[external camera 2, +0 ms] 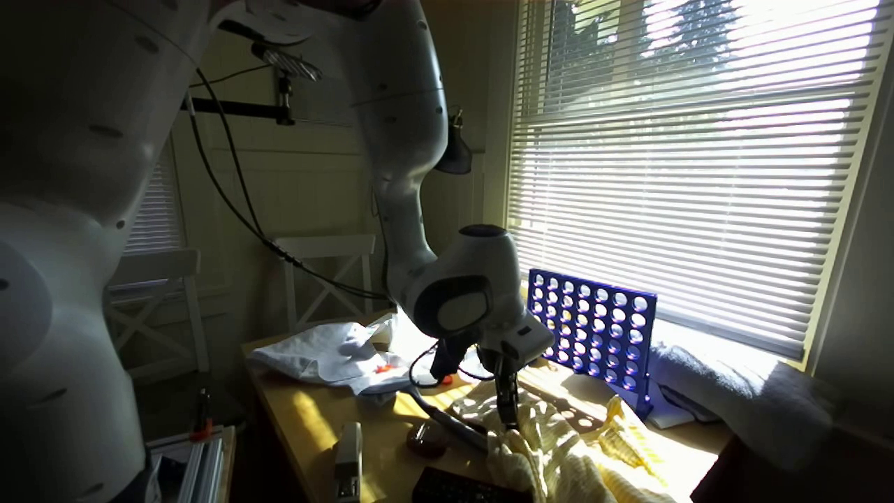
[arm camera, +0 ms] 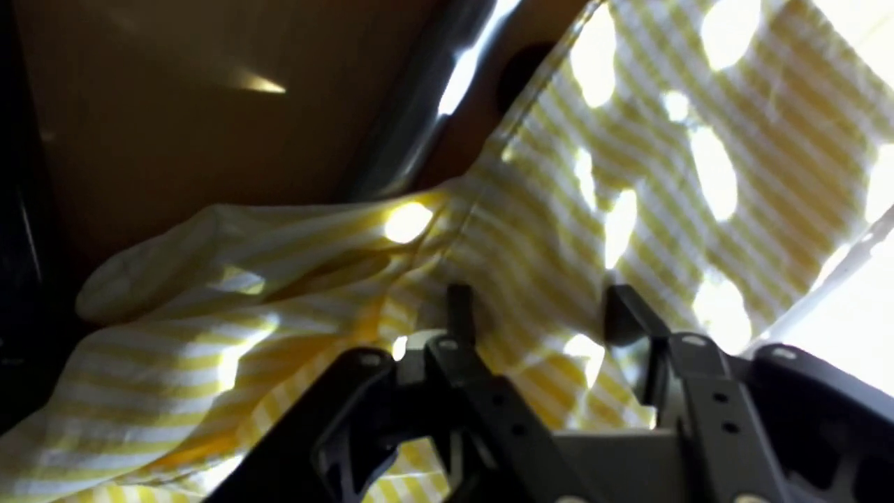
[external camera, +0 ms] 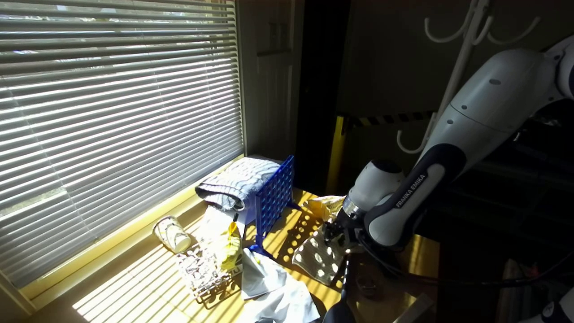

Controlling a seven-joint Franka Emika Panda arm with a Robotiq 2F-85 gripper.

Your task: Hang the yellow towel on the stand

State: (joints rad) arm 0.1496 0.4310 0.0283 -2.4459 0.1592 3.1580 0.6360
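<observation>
The yellow-and-white striped towel [external camera: 316, 262] lies crumpled on the wooden table. It also shows in an exterior view [external camera 2: 559, 454] and fills much of the wrist view [arm camera: 552, 244]. My gripper [arm camera: 539, 311] is open, with its two fingers apart and towel cloth below and between them. In both exterior views the gripper [external camera: 331, 237] points down at the towel; its fingertips [external camera 2: 510, 423] are at or just above the folds, and contact is unclear. A white stand with curved hooks [external camera: 461, 67] rises behind the arm in an exterior view. Its base is hidden.
A blue perforated game frame [external camera: 274, 197] stands beside the towel, with a grey towel [external camera: 244, 179] behind it. A black utensil [external camera: 341, 309], white cloth [external camera: 280, 294], wire basket [external camera: 204, 280], cup [external camera: 171, 234] and stapler [external camera 2: 348, 461] lie around. The window blinds [external camera 2: 684, 195] border the table.
</observation>
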